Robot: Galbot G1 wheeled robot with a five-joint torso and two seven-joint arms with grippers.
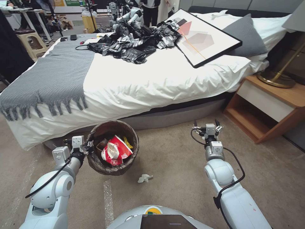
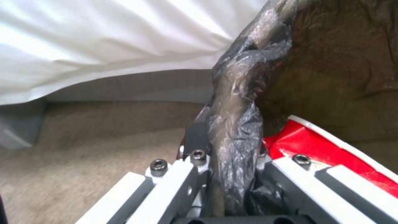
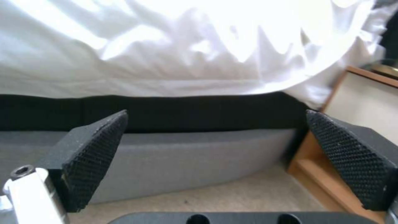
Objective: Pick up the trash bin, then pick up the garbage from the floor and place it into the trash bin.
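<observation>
Your left gripper (image 1: 90, 148) clamps the rim of the small round bin lined with crinkly dark brown plastic (image 1: 108, 168), held above the carpet beside the bed's edge. Your right gripper (image 1: 207, 124) hovers spread, empty. One white tissue wad (image 1: 144, 178) lies on the carpet just beside the bin.

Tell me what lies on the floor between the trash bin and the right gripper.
In the head view, bare carpet separates the trash bin and the open right gripper; a tissue wad lies nearer the robot.
</observation>
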